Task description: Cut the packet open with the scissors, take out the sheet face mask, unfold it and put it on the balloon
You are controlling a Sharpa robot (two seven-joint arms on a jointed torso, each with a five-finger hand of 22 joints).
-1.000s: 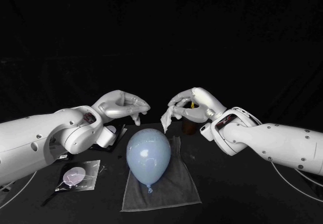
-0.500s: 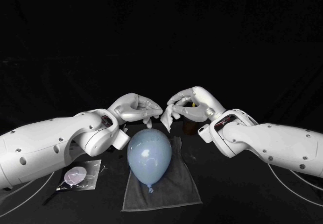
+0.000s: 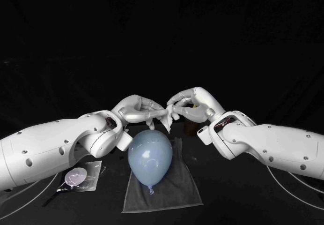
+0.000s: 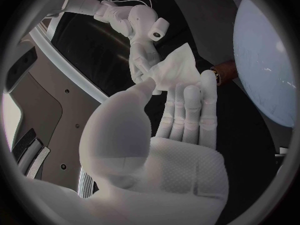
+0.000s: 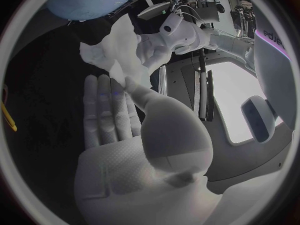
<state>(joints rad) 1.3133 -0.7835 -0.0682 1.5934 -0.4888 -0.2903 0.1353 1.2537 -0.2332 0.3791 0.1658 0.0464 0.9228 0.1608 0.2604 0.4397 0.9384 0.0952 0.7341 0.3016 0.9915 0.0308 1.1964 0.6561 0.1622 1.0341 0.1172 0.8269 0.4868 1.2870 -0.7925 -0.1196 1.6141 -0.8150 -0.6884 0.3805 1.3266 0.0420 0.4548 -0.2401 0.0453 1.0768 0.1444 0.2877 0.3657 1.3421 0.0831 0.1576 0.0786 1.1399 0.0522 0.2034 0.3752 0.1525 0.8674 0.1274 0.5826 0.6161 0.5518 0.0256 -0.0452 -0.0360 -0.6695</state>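
Far left, the packet [image 3: 81,177] lay flat, well clear of the action. Your left hand [image 3: 138,110] was at one edge of the sheet mask [image 3: 166,120], thumb and fingers [image 4: 187,110] still apart. The sheet mask hung bunched between your two hands, just above the far end of the balloon [image 3: 150,154]. Your right hand [image 3: 191,105] pinched the other edge. Here was the danger, to my eye: pulled apart too sharply, that thin sheet could tear or slip a pinch. Dipped too low, a hand could roll the balloon off its towel [image 3: 169,192].
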